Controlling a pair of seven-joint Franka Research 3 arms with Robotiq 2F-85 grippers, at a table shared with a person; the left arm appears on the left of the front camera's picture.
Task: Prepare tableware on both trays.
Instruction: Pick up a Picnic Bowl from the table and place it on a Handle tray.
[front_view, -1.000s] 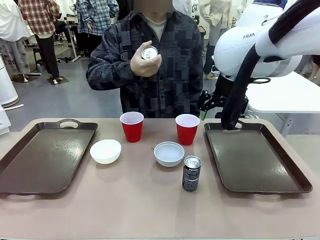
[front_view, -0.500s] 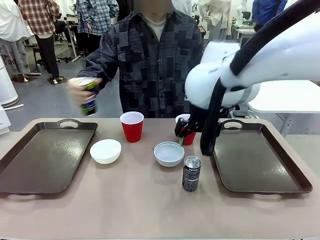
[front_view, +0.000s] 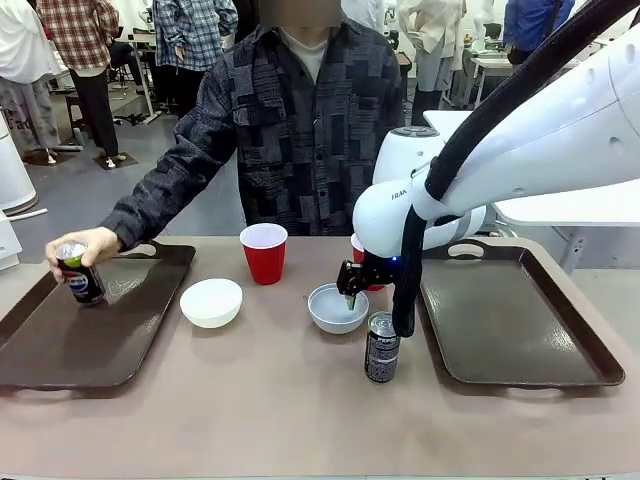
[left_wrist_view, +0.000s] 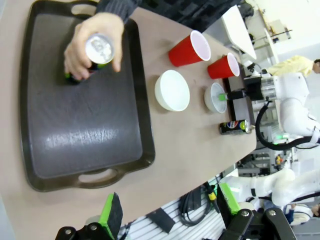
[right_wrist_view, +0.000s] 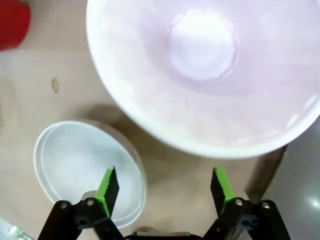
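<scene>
A person's hand (front_view: 75, 248) holds the blue Pepsi can (front_view: 82, 282) upright on the left tray (front_view: 60, 345). The hand and can (left_wrist_view: 97, 47) also show from above. My right gripper (front_view: 349, 293) is down at the right rim of the middle white bowl (front_view: 330, 310), its fingers apart. That bowl (right_wrist_view: 200, 75) lies at my half-open right gripper (right_wrist_view: 164, 182). A second white bowl (front_view: 211, 302), two red cups (front_view: 264, 252) (front_view: 357, 247) and the black can (front_view: 382, 347) stand on the table. My left gripper (left_wrist_view: 167, 207) is open, high above the table.
The right tray (front_view: 510, 320) lies under my right arm (front_view: 520, 140). The person stands at the far edge of the table, one sleeve (front_view: 170, 180) stretched toward the left tray. The black can stands just in front of the middle bowl.
The person has brought the blue can down from chest height onto the left tray. My right arm has swung left from the right tray to the middle bowl.
</scene>
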